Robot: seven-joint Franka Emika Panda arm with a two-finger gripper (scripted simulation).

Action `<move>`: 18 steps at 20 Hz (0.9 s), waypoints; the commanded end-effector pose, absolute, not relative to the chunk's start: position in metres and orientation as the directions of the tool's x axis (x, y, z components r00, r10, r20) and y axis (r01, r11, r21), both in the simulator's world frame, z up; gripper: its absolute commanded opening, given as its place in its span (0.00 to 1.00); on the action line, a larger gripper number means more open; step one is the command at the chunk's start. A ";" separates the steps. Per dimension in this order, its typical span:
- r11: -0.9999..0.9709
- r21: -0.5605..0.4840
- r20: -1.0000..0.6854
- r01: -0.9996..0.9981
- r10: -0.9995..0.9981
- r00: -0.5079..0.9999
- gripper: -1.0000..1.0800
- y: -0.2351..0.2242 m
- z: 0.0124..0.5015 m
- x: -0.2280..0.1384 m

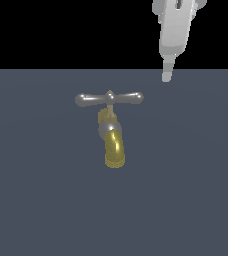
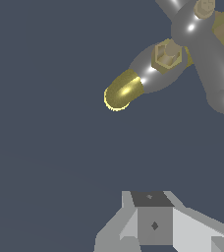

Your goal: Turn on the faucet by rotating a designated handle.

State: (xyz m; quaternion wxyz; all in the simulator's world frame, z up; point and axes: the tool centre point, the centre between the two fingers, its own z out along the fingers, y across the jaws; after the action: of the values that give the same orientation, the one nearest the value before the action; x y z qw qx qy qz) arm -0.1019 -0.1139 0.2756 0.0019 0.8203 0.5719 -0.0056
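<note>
The faucet [image 1: 111, 131] stands on the dark grey floor in the middle of the exterior view. Its brass-yellow curved spout [image 1: 114, 148] points toward the camera. The handle [image 1: 109, 98], a silver T-bar with bulbous ends, lies level across the top. My gripper [image 1: 166, 76] hangs above and beyond the handle's end on the exterior view's right, apart from it. Its fingers look pressed together and hold nothing. In the wrist view the handle [image 2: 208, 56], the spout [image 2: 122, 92] and the gripper [image 2: 154, 219] all show, with open floor between the gripper and the faucet.
The flat dark grey floor [image 1: 36, 200] spreads all around the faucet. A black background lies beyond its far edge. Nothing else shows.
</note>
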 end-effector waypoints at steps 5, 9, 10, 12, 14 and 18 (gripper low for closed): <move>-0.214 -0.002 -0.010 0.977 0.977 0.214 0.00 -0.113 0.253 -0.079; -0.132 -0.001 -0.009 0.991 0.991 0.132 0.00 -0.110 0.240 -0.066; -0.112 -0.001 -0.008 0.994 0.994 0.112 0.00 -0.109 0.236 -0.063; -0.070 -0.001 -0.007 0.998 0.998 0.070 0.00 -0.107 0.230 -0.056; -0.031 -0.001 -0.006 1.000 1.000 0.031 0.00 -0.105 0.223 -0.050; 0.037 -0.001 -0.004 0.999 0.999 -0.037 0.00 -0.100 0.212 -0.039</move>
State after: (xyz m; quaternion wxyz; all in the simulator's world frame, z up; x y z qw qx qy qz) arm -0.0432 -0.1020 0.2164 0.0012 0.7032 0.7110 -0.0021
